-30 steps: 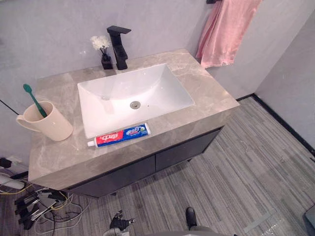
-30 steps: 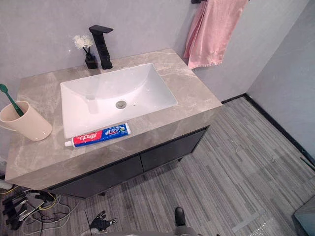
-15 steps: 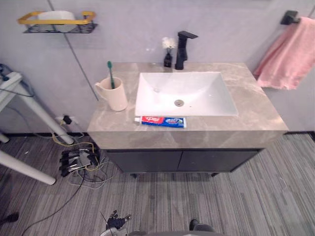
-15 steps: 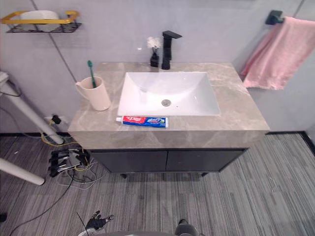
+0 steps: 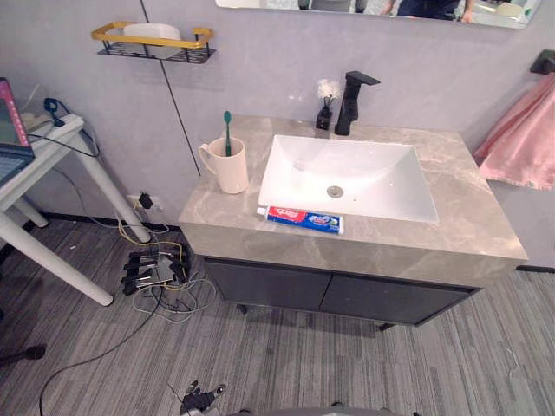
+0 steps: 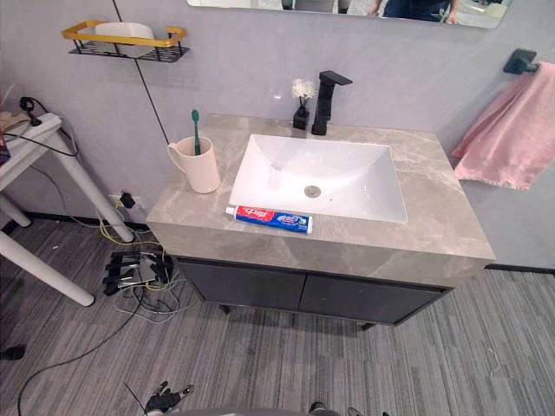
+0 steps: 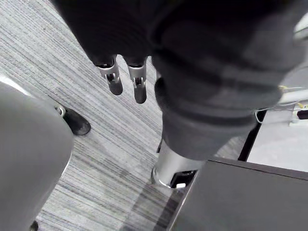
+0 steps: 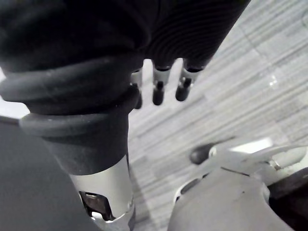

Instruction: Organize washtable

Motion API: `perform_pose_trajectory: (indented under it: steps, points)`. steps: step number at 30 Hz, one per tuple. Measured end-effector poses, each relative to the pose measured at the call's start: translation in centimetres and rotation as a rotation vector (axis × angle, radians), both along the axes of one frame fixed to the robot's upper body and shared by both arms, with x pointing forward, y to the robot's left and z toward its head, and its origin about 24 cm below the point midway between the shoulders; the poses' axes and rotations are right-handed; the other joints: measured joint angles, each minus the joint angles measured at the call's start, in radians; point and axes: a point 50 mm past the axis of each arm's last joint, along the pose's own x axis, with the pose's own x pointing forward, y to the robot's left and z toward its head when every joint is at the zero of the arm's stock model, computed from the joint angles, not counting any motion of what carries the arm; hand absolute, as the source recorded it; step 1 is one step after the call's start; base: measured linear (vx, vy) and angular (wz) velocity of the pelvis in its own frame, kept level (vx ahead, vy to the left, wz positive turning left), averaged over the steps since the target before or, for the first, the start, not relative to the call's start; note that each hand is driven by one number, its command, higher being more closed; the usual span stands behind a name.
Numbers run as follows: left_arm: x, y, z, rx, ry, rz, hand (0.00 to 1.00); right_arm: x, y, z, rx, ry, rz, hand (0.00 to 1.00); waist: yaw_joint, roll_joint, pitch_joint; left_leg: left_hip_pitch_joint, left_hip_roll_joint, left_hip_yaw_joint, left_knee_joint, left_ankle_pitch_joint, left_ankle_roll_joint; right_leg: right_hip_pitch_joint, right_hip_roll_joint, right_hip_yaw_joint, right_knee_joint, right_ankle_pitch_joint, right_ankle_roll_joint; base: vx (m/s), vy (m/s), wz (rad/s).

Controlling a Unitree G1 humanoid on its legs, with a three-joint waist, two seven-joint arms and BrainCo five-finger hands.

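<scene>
A grey marble washtable (image 5: 468,227) with a white sink (image 5: 381,178) stands against the wall. A red and blue toothpaste tube (image 5: 300,218) lies flat on the front rim, just before the sink. Left of the sink a cream cup (image 5: 230,167) holds a green toothbrush (image 5: 227,128) upright. My left hand (image 7: 138,85) hangs over the striped floor, fingers straight and holding nothing. My right hand (image 8: 158,87) hangs the same way, well away from the washtable.
A black faucet (image 5: 351,100) and a small black vase with white flowers (image 5: 326,106) stand behind the sink. A pink towel (image 5: 525,143) hangs at the right. A wall shelf (image 5: 153,42) holds soap. A white table (image 5: 42,178) and floor cables (image 5: 149,273) are at the left.
The whole picture has shifted, so the camera moved: the washtable now shows farther off and straighter, with more of the left wall. Nothing on the washtable has moved.
</scene>
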Motion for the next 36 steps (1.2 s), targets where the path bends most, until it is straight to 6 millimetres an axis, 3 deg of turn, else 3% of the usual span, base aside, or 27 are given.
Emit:
perform_pose_trajectory:
  steps: [5, 8, 12, 14, 15, 17, 19, 24, 28, 32, 36]
  points:
    - [0.0, 0.3, 0.0, 0.019, 0.014, -0.07, 0.0, -0.2, -0.3, 0.0, -0.004, -0.001, -0.029, 0.0, -0.018, -0.002, -0.011, 0.009, -0.001, 0.041, -0.017, 0.0, 0.0, 0.0, 0.006, 0.039, -0.044, 0.032, 0.002, 0.0, 0.02, -0.26]
    - [0.1, 0.5, 0.1, 0.026, 0.015, -0.087, 0.0, 1.6, -1.3, 0.9, -0.05, -0.087, -0.024, 0.0, -0.028, 0.0, -0.013, 0.019, 0.002, 0.065, -0.021, -0.006, 0.002, 0.0, 0.013, 0.064, -0.057, 0.051, 0.001, 0.02, 0.013, -0.22]
    - [0.0, 0.7, 0.2, 0.04, 0.011, -0.13, 0.0, 6.9, -7.5, 6.8, -0.316, -0.401, 0.011, 0.0, -0.052, 0.001, -0.015, 0.03, 0.003, 0.092, -0.018, -0.019, 0.005, -0.004, 0.017, 0.091, -0.057, 0.054, 0.002, 0.02, 0.02, -0.21]
    - [-0.2, 0.9, 0.2, 0.048, 0.021, -0.164, 0.0, 8.8, -12.4, 12.0, -0.543, -0.549, 0.01, 0.0, -0.05, -0.002, -0.02, 0.034, 0.003, 0.107, -0.014, -0.028, 0.006, -0.006, 0.018, 0.106, -0.058, 0.055, 0.003, 0.02, 0.029, -0.19]
    - [-0.3, 0.9, 0.2, 0.05, 0.022, -0.168, 0.0, 9.2, -13.4, 13.3, -0.596, -0.58, 0.019, 0.0, -0.051, -0.003, -0.021, 0.033, 0.003, 0.109, -0.014, -0.029, 0.006, -0.008, 0.018, 0.109, -0.058, 0.055, 0.004, 0.02, 0.022, -0.17]
    - [-0.4, 1.2, 0.3, 0.059, 0.019, -0.19, 0.0, 11.1, -15.8, 18.2, -0.775, -0.699, 0.065, 0.0, -0.057, -0.009, -0.022, 0.027, 0.003, 0.112, -0.014, -0.03, 0.006, -0.019, 0.02, 0.118, -0.058, 0.06, 0.008, 0.02, 0.018, -0.12]
    - [-0.4, 1.3, 0.3, 0.055, 0.018, -0.209, 0.0, 12.0, -16.5, 21.0, -0.87, -0.764, 0.105, 0.0, -0.06, -0.014, -0.025, 0.028, 0.003, 0.112, -0.014, -0.032, 0.005, -0.02, 0.02, 0.121, -0.059, 0.06, 0.008, 0.02, 0.009, -0.05]
    - [-0.3, 1.4, 0.4, 0.047, 0.008, -0.227, 0.0, 15.7, -16.0, 27.1, -1.027, -0.976, 0.227, 0.0, -0.057, -0.018, -0.027, 0.017, 0.001, 0.111, 0.002, -0.045, 0.01, -0.024, 0.019, 0.123, -0.059, 0.061, 0.009, 0.0, 0.006, -0.02]
    - [-0.3, 1.4, 0.4, 0.045, 0.008, -0.235, 0.0, 18.0, -14.4, 29.6, -1.052, -1.093, 0.368, 0.0, -0.055, -0.018, -0.033, -0.001, 0.001, 0.106, 0.005, -0.045, 0.01, -0.038, 0.018, 0.118, -0.058, 0.061, 0.009, 0.0, 0.003, 0.03]
    - [-0.2, 1.2, 0.4, 0.041, 0.005, -0.263, 0.0, 20.6, -12.0, 30.5, -0.966, -1.195, 0.537, 0.0, -0.053, -0.017, -0.034, -0.007, 0.0, 0.096, 0.006, -0.045, 0.01, -0.038, 0.016, 0.109, -0.058, 0.061, 0.009, 0.01, 0.009, 0.08]
    - [0.1, 1.0, 0.4, 0.031, -0.008, -0.284, 0.0, 22.5, -9.5, 29.9, -0.865, -1.219, 0.71, 0.0, -0.051, -0.019, -0.033, -0.026, -0.001, 0.073, 0.02, -0.045, 0.01, -0.038, 0.013, 0.088, -0.058, 0.061, 0.009, -0.01, 0.005, 0.17]
